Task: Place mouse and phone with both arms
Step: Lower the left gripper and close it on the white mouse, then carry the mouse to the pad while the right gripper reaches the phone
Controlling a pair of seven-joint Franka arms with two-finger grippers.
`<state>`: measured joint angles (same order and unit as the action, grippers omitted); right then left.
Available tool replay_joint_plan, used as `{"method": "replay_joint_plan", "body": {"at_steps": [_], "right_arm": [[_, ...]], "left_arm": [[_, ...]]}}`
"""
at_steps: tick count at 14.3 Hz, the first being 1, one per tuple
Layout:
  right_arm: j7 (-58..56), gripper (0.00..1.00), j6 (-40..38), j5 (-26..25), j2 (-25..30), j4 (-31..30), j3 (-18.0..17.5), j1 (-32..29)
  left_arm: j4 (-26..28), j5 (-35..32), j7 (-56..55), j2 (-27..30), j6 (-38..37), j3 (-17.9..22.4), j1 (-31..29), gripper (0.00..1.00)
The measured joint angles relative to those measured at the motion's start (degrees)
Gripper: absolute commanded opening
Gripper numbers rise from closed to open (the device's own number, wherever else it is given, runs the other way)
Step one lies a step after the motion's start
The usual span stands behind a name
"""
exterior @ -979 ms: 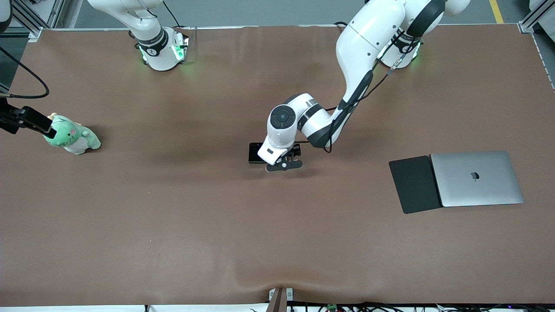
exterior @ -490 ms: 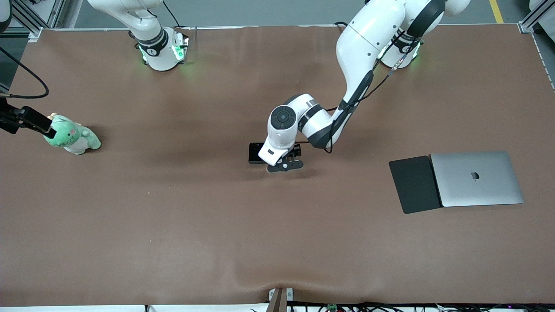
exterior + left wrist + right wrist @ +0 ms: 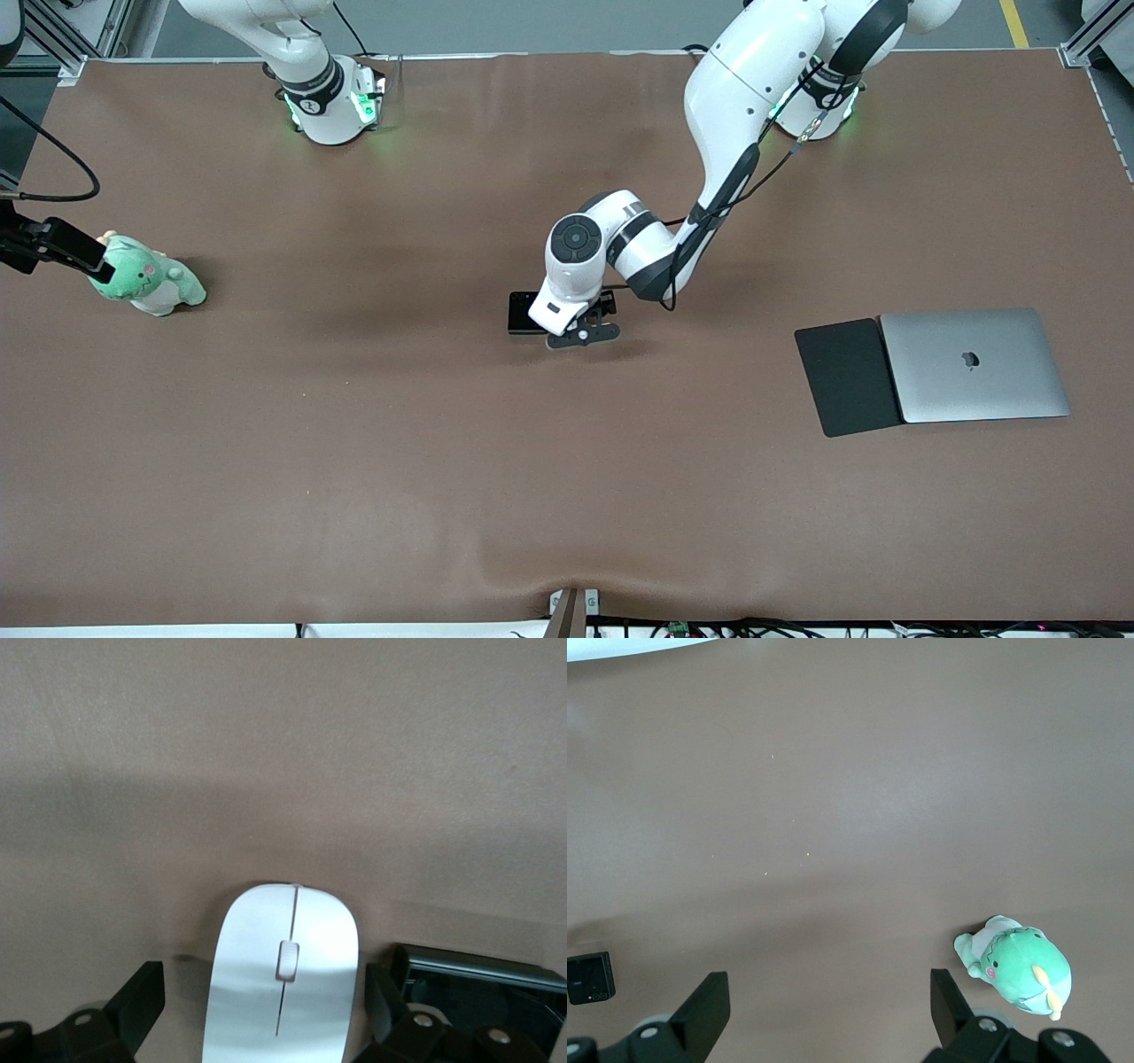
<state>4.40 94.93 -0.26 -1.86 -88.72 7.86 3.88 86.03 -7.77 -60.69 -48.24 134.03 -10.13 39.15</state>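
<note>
White glossy oval mouse [image 3: 282, 979] lies on the brown table [image 3: 354, 443] between the left gripper's [image 3: 257, 1014] wide-open fingers [image 3: 142, 997], unheld; the black glossy phone [image 3: 478, 988] sits just beside it (toward the right arm's end). Right gripper [image 3: 824, 1014] hangs spread wide, empty, with the green plush toy [image 3: 1019, 967] at five o'clock.

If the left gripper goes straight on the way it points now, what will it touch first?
Most likely the mouse: the left gripper points down at the table, its open fingers either side of it. The phone lies just beside one finger, so depth is uncertain.
</note>
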Motion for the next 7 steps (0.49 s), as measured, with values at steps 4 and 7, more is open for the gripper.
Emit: {"method": "replay_joint_plan", "body": {"at_steps": [4, 7], "right_arm": [[0.0, 1.0, 0.0, 0.0, 0.0, 0.0, 0.0, 0.0], [0.0, 1.0, 0.0, 0.0, 0.0, 0.0, 0.0, 0.0]], "left_arm": [[0.3, 0.0, -0.1, 0.0, 0.0, -0.1, 0.0, 0.57], [0.3, 0.0, -0.2, 0.2, 0.0, -0.1, -0.1, 0.55]]}}
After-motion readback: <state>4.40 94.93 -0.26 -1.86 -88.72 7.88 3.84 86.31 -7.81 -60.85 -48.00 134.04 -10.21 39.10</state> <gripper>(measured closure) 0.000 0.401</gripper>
